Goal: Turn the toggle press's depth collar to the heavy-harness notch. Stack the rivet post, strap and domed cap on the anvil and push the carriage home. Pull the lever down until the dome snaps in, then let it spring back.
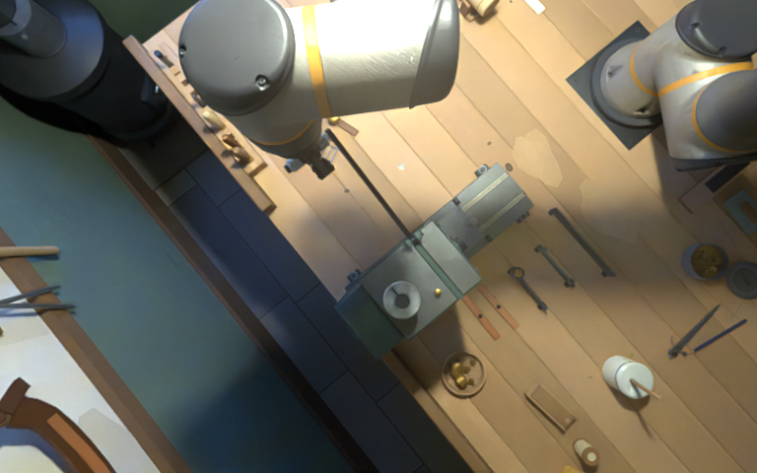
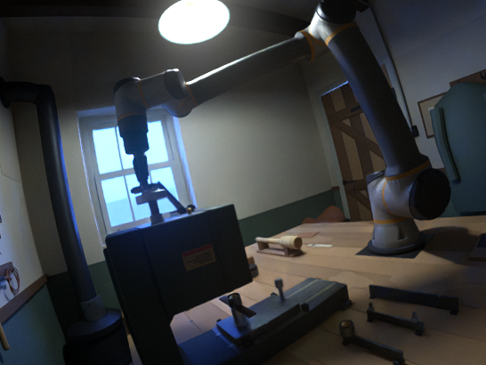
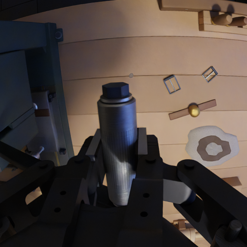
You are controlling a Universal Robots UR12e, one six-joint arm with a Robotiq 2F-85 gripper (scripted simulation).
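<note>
The lever's knurled grey handle (image 3: 117,142), capped by a dark hex bolt, sits clamped in my closed gripper (image 3: 118,147) high above the bench, behind the toggle press (image 2: 178,267). The lever's dark bar (image 1: 368,184) runs from the handle down to the press head (image 1: 413,279). The round depth collar (image 1: 402,299) sits on top of the head beside a small brass knob (image 1: 437,290). The carriage (image 2: 285,311) stands pushed home under the press head, with a post on the anvil (image 2: 236,307). A strap with a domed cap (image 3: 193,110) lies on the bench below.
The press body (image 3: 20,76) rises close on my left in the wrist camera. Two buckles (image 3: 171,84) and a leather scrap (image 3: 212,146) lie on the bench below. Clamps (image 1: 580,241), a dish of brass parts (image 1: 463,373) and a white cup (image 1: 628,376) lie beyond the press.
</note>
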